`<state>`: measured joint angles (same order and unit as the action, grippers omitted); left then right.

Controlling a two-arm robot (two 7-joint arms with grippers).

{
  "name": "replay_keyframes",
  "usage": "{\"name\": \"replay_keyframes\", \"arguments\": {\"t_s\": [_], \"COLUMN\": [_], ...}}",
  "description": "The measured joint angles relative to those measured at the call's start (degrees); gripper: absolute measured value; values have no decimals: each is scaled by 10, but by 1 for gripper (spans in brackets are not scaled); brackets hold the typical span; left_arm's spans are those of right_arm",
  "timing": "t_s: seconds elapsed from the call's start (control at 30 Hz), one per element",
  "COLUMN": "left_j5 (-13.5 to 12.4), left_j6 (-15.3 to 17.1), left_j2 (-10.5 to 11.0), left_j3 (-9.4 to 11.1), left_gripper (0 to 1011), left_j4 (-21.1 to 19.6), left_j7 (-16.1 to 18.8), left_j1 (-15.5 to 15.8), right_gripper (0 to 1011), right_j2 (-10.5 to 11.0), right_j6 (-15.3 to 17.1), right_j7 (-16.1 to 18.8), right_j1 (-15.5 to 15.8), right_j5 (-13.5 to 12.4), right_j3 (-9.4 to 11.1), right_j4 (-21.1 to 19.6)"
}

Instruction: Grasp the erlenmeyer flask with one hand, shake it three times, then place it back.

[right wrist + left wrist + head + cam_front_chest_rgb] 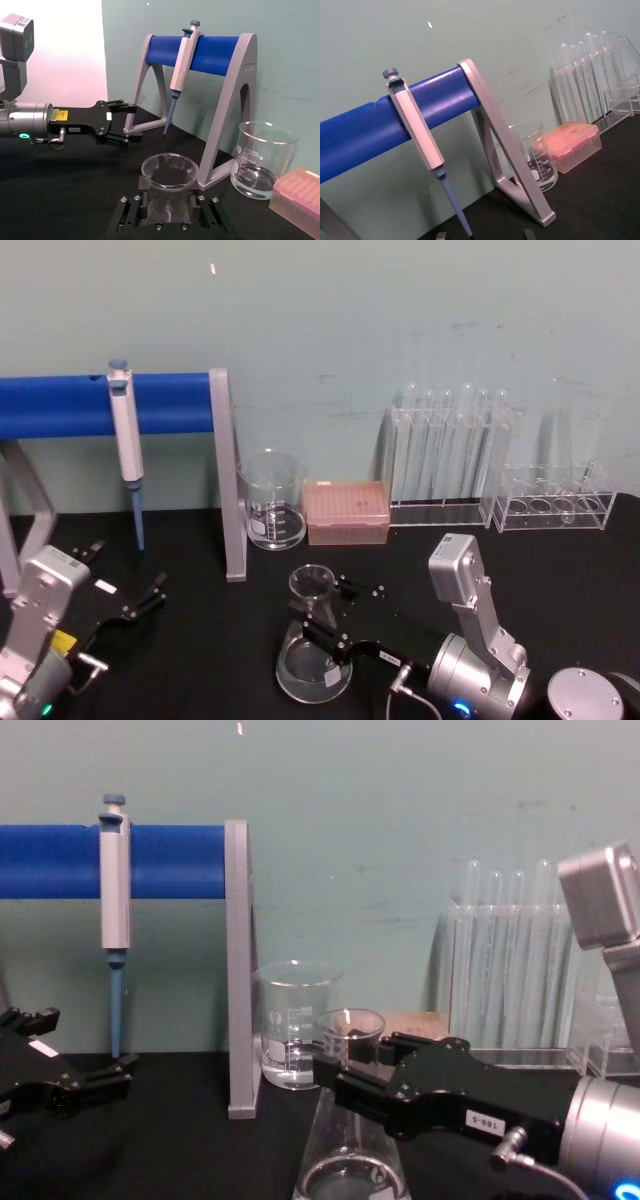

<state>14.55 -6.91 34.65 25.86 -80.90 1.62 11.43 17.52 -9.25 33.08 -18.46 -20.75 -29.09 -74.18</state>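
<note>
The erlenmeyer flask [313, 655], clear glass with a wide base and a narrow neck, stands on the black table at the front centre. A little liquid lies in its base. My right gripper [328, 612] reaches in from the right, and its black jaws hold the flask's neck from both sides. In the right wrist view the flask's neck [168, 197] sits between the two fingers [195, 204]. The chest view shows the right gripper [350, 1070] at the flask's rim [350, 1022]. My left gripper [150, 602] is open with nothing in it, parked at the front left.
A glass beaker [272, 498] and a pink tip box [346, 512] stand behind the flask. A grey stand with a blue bar [226, 475] carries a pipette [125, 440] at the left. Racks of test tubes [445, 455] line the back right.
</note>
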Motion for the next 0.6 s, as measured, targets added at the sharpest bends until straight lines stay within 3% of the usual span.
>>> {"name": "replay_keyframes", "arguments": {"t_s": [0.6], "left_j5": [0], "left_j6": [0], "left_j2": [0], "left_j3": [0], "left_gripper": [1001], "left_j4": [0], "left_j7": [0], "left_j1": [0], "right_gripper": [457], "right_j2": [-1], "right_j6": [5], "right_j7": [2], "right_j1": [-2], "right_j5": [-3], "right_j3": [-2], "right_j4": [10]}}
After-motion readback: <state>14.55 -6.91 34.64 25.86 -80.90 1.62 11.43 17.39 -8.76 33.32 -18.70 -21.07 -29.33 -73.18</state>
